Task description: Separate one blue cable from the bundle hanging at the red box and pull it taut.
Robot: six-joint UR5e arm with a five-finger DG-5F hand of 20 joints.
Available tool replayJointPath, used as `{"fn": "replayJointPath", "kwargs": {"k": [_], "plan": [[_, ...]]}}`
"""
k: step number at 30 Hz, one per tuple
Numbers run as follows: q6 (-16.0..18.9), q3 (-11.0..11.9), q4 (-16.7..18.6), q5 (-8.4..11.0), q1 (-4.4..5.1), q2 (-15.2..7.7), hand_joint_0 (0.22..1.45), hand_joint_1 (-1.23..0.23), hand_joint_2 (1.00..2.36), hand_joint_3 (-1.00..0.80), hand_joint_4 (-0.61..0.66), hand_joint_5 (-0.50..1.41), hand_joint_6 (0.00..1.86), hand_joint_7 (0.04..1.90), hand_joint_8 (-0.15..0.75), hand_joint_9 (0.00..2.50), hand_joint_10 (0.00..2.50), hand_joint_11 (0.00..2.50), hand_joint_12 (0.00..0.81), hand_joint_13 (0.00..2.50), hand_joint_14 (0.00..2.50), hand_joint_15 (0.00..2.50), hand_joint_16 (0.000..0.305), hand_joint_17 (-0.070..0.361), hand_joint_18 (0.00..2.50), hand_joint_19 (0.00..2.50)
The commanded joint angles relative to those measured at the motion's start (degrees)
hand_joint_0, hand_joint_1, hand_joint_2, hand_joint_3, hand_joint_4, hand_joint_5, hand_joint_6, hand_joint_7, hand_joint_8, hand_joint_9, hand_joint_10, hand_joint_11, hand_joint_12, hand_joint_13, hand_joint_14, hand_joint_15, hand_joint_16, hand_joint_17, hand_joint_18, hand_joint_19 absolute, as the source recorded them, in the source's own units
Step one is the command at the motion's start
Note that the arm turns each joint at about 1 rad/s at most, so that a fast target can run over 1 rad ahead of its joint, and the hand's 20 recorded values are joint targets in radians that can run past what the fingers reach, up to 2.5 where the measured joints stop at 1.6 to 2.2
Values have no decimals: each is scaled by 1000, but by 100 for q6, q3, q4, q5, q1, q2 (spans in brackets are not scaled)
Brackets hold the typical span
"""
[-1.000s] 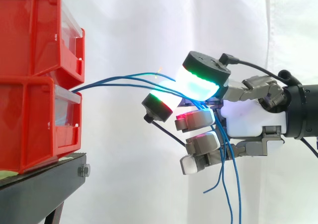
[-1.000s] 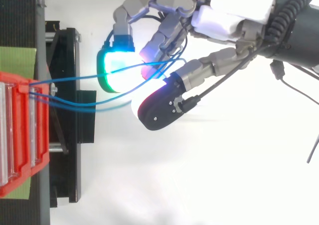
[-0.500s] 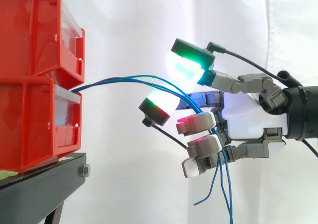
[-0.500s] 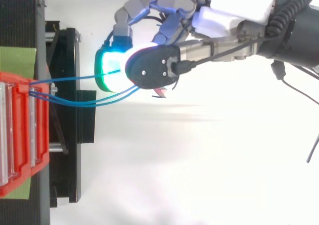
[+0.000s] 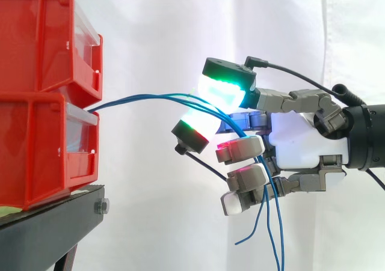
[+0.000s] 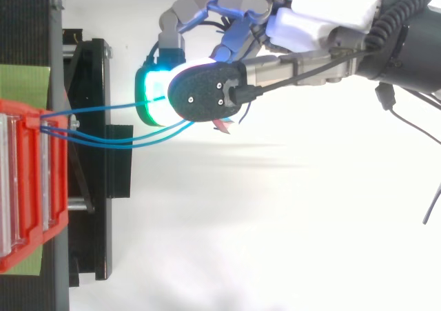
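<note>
Three thin blue cables (image 5: 144, 95) come out of the lower red box (image 5: 42, 151) and arc right to my hand (image 5: 301, 142). They pass between the green-and-cyan thumb pad (image 5: 224, 89) above and a glowing finger pad (image 5: 195, 130) below, which close on them. From there they run behind the curled lower fingers, and their loose ends (image 5: 267, 235) hang down. From above, one cable (image 6: 103, 109) runs nearly straight to the pads while two others (image 6: 131, 143) sag just beside it. The hand (image 6: 310, 28) reaches in from the right.
An upper red box (image 5: 42, 36) is stacked on the lower one. Both rest on a black stand (image 5: 48, 223) at the left, seen from above as a black frame (image 6: 89, 118). A white curtain hangs behind.
The thumb swung across over the finger pad and came down onto the cables. The hanging cable ends hang about as low as before. The arm has hardly moved.
</note>
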Motion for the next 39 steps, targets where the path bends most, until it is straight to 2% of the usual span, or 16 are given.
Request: {"fn": "replayJointPath", "kwargs": {"k": [1,6,10,12,13,15,20,23,29,33,39], "plan": [[1,-5,-4,-2,-1,-7,629,-675,1028,-133,-141,-202,937,1083,191,1208,9,1609,298,1125,27,1206,46,103,688,730],[1,4,-12,7,-1,-7,648,-709,1031,-96,-227,-192,936,1179,176,1210,10,1598,308,1054,29,1145,45,101,673,702],[1,-5,-12,16,-1,-7,660,-716,1028,-125,-257,-193,939,1146,170,1186,12,1561,327,919,29,999,44,99,629,684],[1,4,-12,34,-1,-7,658,-716,1027,-137,-260,-193,937,1128,180,1105,18,1365,322,747,27,713,45,100,608,665],[1,-5,-12,42,-1,-7,656,-715,1028,-140,-258,-194,935,1135,191,1070,21,1288,313,706,24,661,44,100,589,658],[1,-5,-12,60,-1,-7,652,-718,1026,-153,-265,-192,932,1128,201,907,26,917,299,560,17,428,43,98,526,599],[1,-5,-56,60,-1,-7,655,-724,1024,-184,-263,-193,918,1155,164,642,18,490,292,422,10,249,43,96,455,518],[1,-5,-65,60,8,-7,654,-727,1024,-189,-275,-192,917,1147,150,564,12,370,290,390,9,219,42,95,430,500],[1,-5,-65,60,-1,-7,654,-730,1024,-189,-279,-193,914,1159,149,528,15,348,292,384,9,217,42,94,412,502],[1,-93,-56,86,16,-7,653,-729,1025,-185,-282,-193,913,1170,149,527,12,345,293,386,9,224,42,94,413,509],[45,-128,-65,130,16,-7,641,-727,1028,-123,-292,-188,921,1193,153,568,13,373,295,404,9,240,42,95,414,520]]}}
